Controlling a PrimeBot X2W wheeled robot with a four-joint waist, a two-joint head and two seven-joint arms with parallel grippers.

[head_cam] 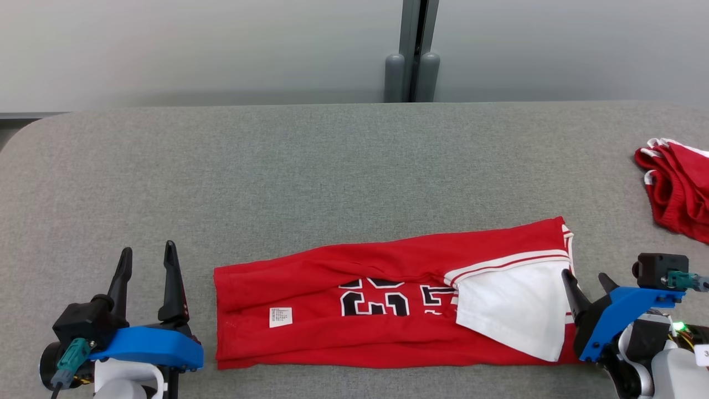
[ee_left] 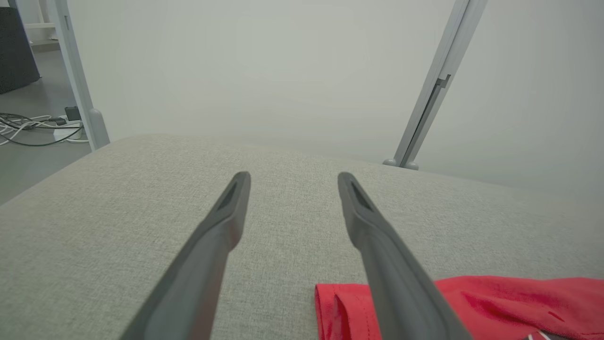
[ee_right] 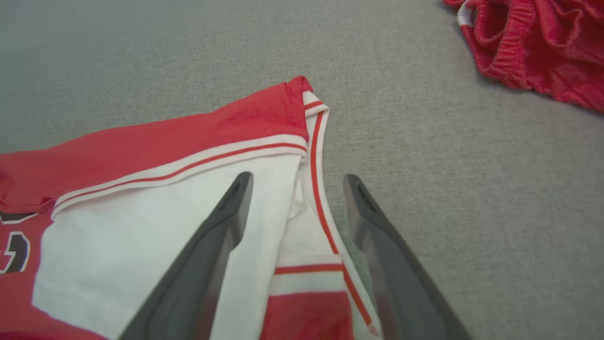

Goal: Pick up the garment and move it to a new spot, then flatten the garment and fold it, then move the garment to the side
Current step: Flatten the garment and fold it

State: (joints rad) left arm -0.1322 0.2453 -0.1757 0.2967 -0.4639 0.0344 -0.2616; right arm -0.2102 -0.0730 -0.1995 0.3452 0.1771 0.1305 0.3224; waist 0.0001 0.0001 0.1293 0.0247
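Grey cloth covers the wide surface [head_cam: 332,166], and everything rests on it. The garment [head_cam: 388,260] is a red shirt with black numbers [head_cam: 376,299] and a white part [head_cam: 509,310]. It lies flat on the near side of the surface, folded into one long strip. I think the folding is partly done and the move to the side is not yet done.

Far to the right of the garment, well apart from it, lies a heap of other red clothes [head_cam: 678,194]. It is bunched up and looks put there to stay out of the way.

The left claw [head_cam: 148,249] stands just beside the left end of the garment, not touching it. Its two fingers [ee_left: 222,226] are spread wide with nothing between them. The right claw [head_cam: 584,274] is at the right end of the garment. Its fingers are spread too and grip nothing. One is over the white part and the other is over bare surface. I cannot tell if they touch the cloth. I think only the right claw is about to work on the cloth, while the left one waits.

A small white label [head_cam: 280,317] shows on the left half of the garment.
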